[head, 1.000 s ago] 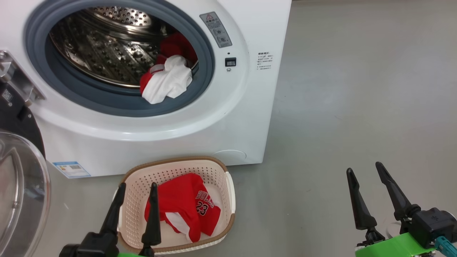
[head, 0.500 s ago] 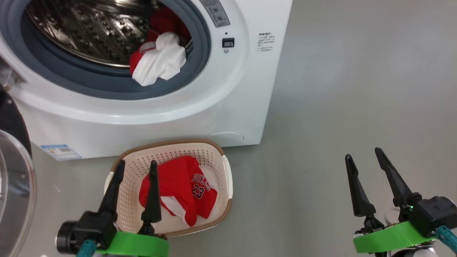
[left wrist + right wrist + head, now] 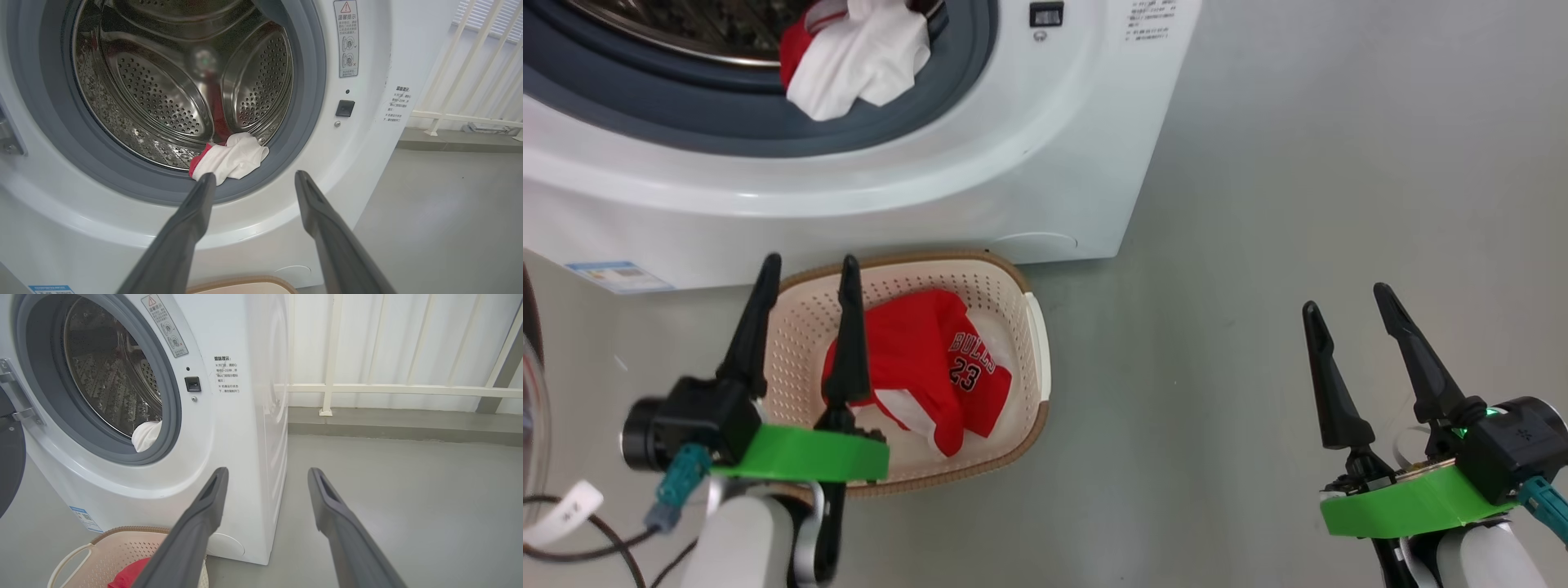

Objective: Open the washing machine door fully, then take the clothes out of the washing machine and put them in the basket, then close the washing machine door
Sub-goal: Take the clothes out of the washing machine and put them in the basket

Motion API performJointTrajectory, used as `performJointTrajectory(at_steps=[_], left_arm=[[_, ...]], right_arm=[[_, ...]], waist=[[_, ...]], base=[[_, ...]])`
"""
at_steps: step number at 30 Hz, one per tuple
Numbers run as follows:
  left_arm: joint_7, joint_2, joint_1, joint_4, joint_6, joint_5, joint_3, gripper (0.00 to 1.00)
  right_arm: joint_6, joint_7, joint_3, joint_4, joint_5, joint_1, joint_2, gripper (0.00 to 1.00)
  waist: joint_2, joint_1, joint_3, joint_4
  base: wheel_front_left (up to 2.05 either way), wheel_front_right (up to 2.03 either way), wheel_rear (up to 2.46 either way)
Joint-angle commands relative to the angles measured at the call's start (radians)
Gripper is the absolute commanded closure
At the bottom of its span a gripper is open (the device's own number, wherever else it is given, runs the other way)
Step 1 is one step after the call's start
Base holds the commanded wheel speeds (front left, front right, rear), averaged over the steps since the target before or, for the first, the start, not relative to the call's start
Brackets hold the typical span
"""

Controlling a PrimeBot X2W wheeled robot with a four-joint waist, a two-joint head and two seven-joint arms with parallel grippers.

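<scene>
The head camera has tipped down. The left pincer [image 3: 809, 263] and right pincer [image 3: 1344, 297] gape wide, empty. Bulls 23 jersey [image 3: 915, 351] lies in basket [image 3: 1037, 343] just beyond left pincer; 1 red-and-white garment [image 3: 849, 65] remains ahead on washer gasket [image 3: 686, 131].

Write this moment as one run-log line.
door: open | red jersey: in basket | white-red garment: on gasket | left gripper: open | right gripper: open

right gripper [image 3: 267, 470]: jaws wide apart above grey floor [image 3: 408, 498] | washing machine [image 3: 233, 457]: drum [image 3: 110, 388] open, washing machine door [image 3: 9, 473] at left edge | white garment [image 3: 145, 437]: on lower lip of gasket [image 3: 169, 420] | basket [image 3: 106, 547]: before machine's base, red garment [image 3: 130, 576] inside | white railing [image 3: 388, 390]: behind
</scene>
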Motion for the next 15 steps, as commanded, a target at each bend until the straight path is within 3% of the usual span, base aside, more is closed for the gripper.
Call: performJointTrajectory(at_steps=[1,15], left_arm=[[-0.006,0.009,-0.032,-0.012,-0.011,0.005,0.037,0.0],[-0.006,0.03,-0.323,0.194,-0.063,-0.003,0.106,0.0]], right_arm=[[0.006,-0.006,0.027,-0.026,0.006,-0.024,-0.011,0.0],[0.006,-0.006,0.058,-0.017,0.011,-0.071,-0.011,0.0]], waist=[[0.0,0.0,0.036,0.0],[0.0,0.0,0.114,-0.025]], base=[[0.0,0.0,0.0],[0.0,0.0,0.0]])
